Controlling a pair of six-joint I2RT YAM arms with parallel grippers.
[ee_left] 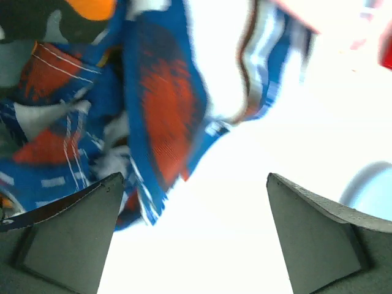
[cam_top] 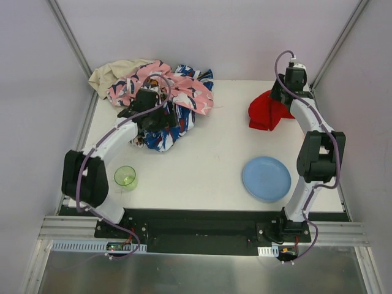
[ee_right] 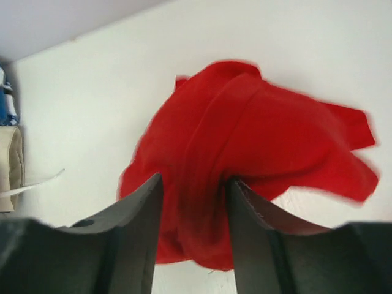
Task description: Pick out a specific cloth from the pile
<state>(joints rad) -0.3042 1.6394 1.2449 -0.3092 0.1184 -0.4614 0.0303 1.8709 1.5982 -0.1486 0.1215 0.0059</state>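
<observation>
Right claw (ee_right: 193, 180): I am pinching a fold of the red cloth (ee_right: 263, 141), jaws nearly closed, well apart from the pile (cam_top: 184, 98). Left claw (ee_left: 194, 177): gaping wide, holding nothing. I am judging a deep bite and straight lift best.

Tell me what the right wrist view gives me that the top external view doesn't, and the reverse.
Only the right wrist: the right gripper close up, with a fold of the cloth lying between its narrowly parted fingers; whether they pinch it I cannot tell. Only the top external: the left gripper over the pile, the green cup and the blue plate. Both: the cloth on the white table, well apart from the pile, of which the wrist view catches just a sliver at its left edge.
</observation>
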